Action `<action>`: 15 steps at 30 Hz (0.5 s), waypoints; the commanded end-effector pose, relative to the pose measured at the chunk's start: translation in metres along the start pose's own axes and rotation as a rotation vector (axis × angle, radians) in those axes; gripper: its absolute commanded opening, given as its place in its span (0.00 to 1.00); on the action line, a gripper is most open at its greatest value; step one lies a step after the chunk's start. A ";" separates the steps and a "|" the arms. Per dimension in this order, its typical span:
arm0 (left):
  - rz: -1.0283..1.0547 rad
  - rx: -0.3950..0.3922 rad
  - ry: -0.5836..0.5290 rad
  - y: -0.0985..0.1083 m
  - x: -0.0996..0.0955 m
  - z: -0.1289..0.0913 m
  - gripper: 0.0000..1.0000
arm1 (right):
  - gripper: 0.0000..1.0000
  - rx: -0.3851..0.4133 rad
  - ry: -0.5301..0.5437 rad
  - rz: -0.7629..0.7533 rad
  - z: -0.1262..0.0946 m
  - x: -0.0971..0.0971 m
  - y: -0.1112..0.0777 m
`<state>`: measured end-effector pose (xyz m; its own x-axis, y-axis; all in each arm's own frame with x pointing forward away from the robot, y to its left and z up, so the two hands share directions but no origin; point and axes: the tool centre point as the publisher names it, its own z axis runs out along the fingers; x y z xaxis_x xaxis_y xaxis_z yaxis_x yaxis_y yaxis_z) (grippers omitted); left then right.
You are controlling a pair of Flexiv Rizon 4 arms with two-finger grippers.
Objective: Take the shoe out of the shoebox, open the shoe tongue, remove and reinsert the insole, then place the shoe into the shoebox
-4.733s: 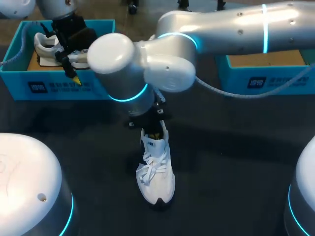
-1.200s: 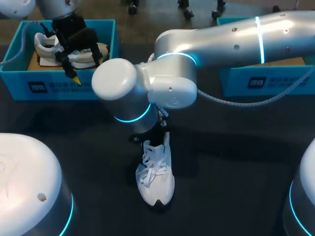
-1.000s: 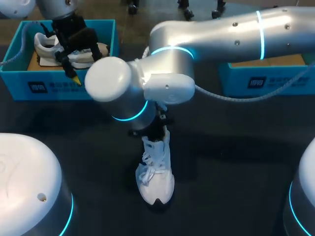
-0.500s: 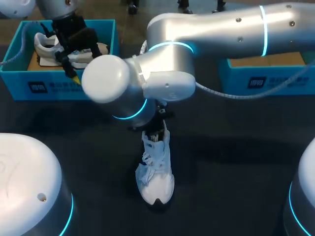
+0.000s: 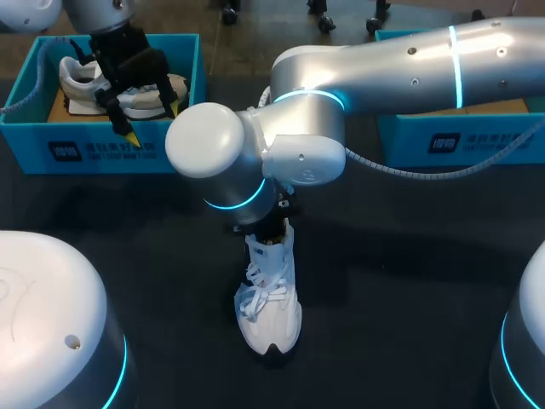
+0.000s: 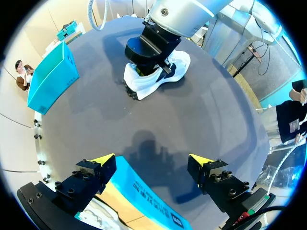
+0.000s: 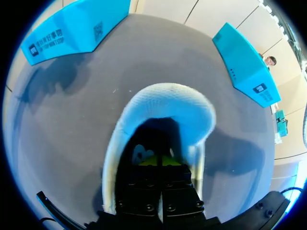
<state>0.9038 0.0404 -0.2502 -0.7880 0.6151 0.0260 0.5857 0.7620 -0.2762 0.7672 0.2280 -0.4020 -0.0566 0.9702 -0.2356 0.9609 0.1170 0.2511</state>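
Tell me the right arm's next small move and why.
Probably keep the right gripper down in the white shoe, working the insole in, then open it to let go. It sits deep in the shoe's opening, the shoe stands on the table, and no insole shows outside.

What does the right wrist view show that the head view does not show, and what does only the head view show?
Only the right wrist view: the right gripper, fingers together, with its yellow tips down inside the opening of the white shoe.
Only the head view: the shoe's laces and toe, and the open left gripper over the left shoebox, which holds a second shoe.
Both: the white shoe on the dark table, the left shoebox and the right shoebox.
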 end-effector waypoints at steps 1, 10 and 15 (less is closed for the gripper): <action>0.001 -0.003 0.001 0.000 0.000 -0.001 1.00 | 0.00 -0.003 0.059 -0.013 0.006 0.004 0.000; 0.001 -0.003 0.001 0.000 0.000 -0.001 1.00 | 0.00 -0.021 0.082 -0.014 -0.005 0.008 0.001; 0.001 -0.003 0.001 0.000 0.000 -0.001 1.00 | 0.00 -0.022 -0.003 0.018 -0.033 -0.015 0.006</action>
<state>0.9038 0.0403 -0.2502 -0.7879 0.6152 0.0260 0.5858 0.7619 -0.2762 0.7707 0.2229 -0.3910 -0.0544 0.9761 -0.2102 0.9568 0.1112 0.2687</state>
